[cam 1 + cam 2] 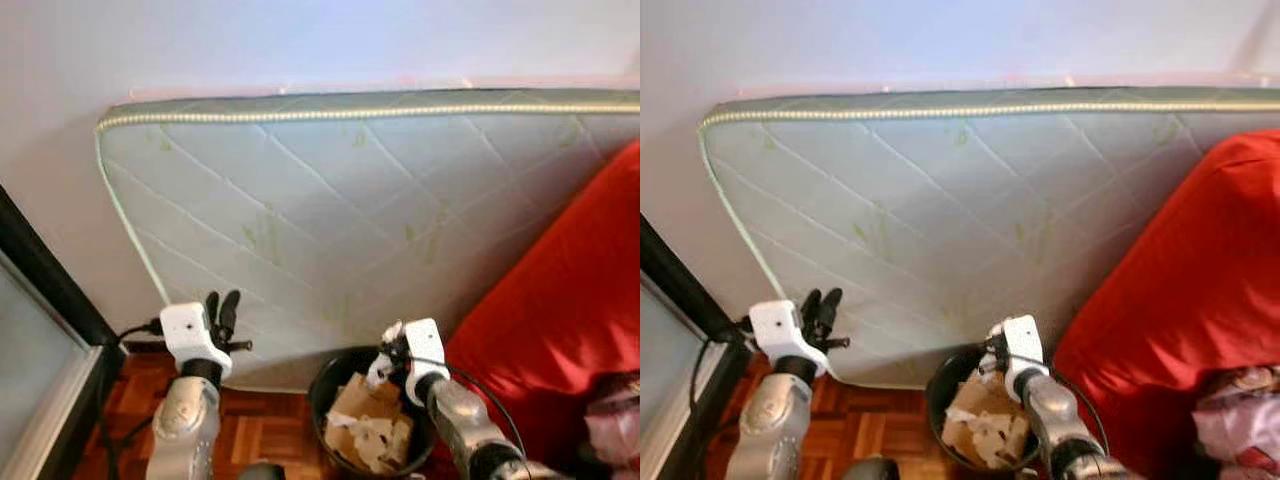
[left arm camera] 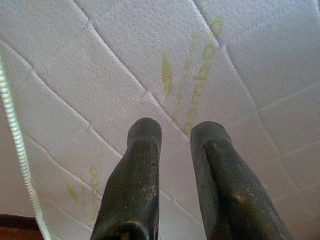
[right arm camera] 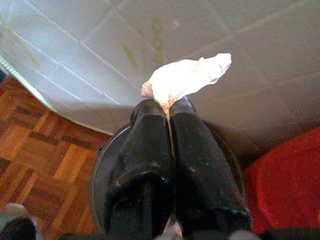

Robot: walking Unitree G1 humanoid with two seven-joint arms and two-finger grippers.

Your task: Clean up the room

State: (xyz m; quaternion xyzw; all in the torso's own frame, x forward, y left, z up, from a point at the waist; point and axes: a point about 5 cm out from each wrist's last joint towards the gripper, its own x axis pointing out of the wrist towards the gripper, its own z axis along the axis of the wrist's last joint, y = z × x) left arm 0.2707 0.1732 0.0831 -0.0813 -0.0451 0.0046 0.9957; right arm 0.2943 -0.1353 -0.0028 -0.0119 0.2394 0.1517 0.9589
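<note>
A black waste bin (image 1: 322, 380) stands on the parquet against the mattress, holding torn cardboard and crumpled paper (image 1: 365, 425). My right gripper (image 3: 168, 107) hovers over the bin's far rim (image 3: 102, 165), shut on a crumpled white piece of paper (image 3: 185, 77) that sticks out past its fingertips. That same paper (image 1: 379, 370) shows above the bin in the left eye view. My left gripper (image 1: 222, 300) is raised to the left of the bin, close to the mattress face, its fingers (image 2: 145, 135) slightly apart with nothing between them.
A pale green quilted mattress (image 1: 350, 200) leans on its side against the wall. A red cushion or cover (image 1: 570, 300) crowds the bin's right side, with pink cloth (image 1: 615, 420) below it. A black-framed panel (image 1: 40, 270) and cable (image 1: 135, 335) lie at left. Parquet floor (image 1: 260, 430) shows between.
</note>
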